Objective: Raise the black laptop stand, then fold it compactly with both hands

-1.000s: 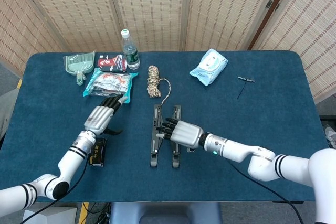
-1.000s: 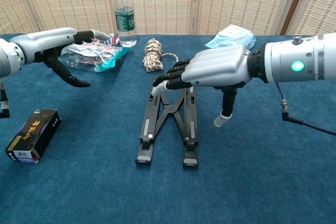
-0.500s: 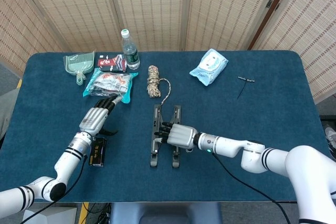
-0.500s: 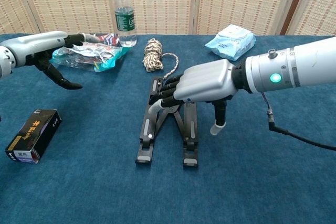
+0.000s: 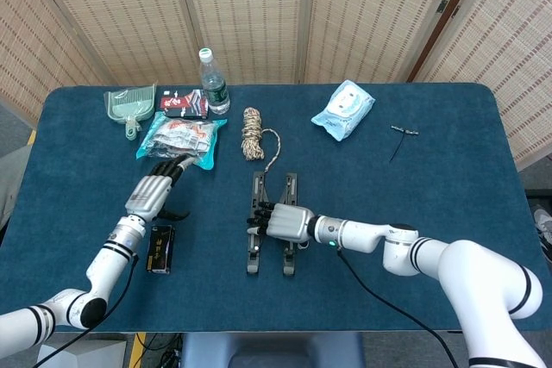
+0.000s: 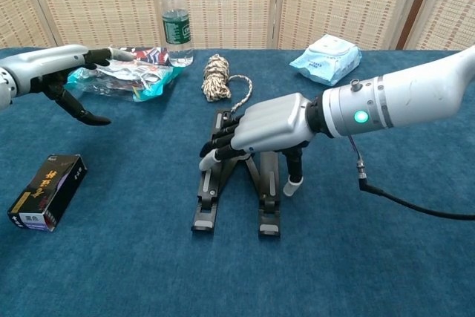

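Observation:
The black laptop stand point(image 5: 289, 260) lies flat and spread at the table's middle, its two rails joined by crossing struts. My right hand point(image 5: 289, 223) hovers low over its centre, palm down. Its fingertips point(image 6: 211, 155) touch the left rail, fingers side by side, and the thumb points down just beside the right rail point(image 6: 269, 213). Nothing is gripped in the right hand point(image 6: 271, 124). My left hand point(image 5: 148, 194) floats open well left of the stand, fingers apart, close to the snack bag; the chest view shows the left hand point(image 6: 63, 72) above the table holding nothing.
A small black box point(image 5: 160, 249) lies below the left hand. Behind are a snack bag point(image 5: 179, 137), green dustpan point(image 5: 131, 105), water bottle point(image 5: 212, 84), rope coil point(image 5: 253, 134), wipes pack point(image 5: 343, 109) and a small metal tool point(image 5: 401, 134).
My right hand has slid left and dropped lower onto the stand, its fingertips now on the left rail. The left hand has drifted a little left, away from the stand.

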Controlling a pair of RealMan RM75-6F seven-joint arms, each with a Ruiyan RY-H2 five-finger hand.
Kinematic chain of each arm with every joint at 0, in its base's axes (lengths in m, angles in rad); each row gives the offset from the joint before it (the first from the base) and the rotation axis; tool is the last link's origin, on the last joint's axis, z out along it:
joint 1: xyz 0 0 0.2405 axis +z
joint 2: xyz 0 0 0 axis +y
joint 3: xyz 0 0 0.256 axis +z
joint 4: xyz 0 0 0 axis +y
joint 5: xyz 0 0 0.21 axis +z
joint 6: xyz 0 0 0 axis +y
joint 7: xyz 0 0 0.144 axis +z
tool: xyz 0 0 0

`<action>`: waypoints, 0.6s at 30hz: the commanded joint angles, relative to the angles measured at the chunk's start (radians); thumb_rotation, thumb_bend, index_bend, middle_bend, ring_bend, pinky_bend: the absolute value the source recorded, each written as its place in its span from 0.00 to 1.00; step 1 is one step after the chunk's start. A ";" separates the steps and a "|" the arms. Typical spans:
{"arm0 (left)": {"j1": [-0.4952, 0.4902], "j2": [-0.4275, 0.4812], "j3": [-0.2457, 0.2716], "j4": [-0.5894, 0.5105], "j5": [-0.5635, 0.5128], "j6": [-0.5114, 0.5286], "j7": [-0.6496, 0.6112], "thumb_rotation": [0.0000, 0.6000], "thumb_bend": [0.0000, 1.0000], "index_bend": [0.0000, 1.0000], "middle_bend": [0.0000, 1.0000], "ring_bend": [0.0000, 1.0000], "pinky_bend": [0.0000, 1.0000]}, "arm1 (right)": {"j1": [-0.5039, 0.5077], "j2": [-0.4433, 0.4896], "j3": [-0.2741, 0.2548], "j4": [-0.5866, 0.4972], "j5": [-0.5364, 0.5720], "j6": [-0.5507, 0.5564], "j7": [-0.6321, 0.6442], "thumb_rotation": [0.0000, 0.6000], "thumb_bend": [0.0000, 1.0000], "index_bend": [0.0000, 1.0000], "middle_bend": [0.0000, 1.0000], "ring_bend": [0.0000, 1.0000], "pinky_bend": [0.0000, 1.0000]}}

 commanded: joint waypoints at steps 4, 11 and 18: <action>0.003 0.000 -0.004 0.006 0.004 0.000 -0.010 1.00 0.18 0.03 0.00 0.00 0.00 | 0.033 -0.030 -0.022 0.040 -0.009 -0.002 0.052 1.00 0.00 0.00 0.00 0.00 0.00; 0.007 0.003 -0.006 0.008 0.007 -0.001 -0.016 1.00 0.18 0.03 0.00 0.00 0.00 | 0.069 -0.045 -0.039 0.065 -0.011 -0.014 0.100 1.00 0.01 0.00 0.00 0.00 0.00; 0.012 0.007 -0.007 0.005 0.012 0.002 -0.020 1.00 0.18 0.03 0.00 0.00 0.00 | 0.086 -0.054 -0.047 0.074 -0.002 -0.015 0.121 1.00 0.06 0.00 0.04 0.00 0.00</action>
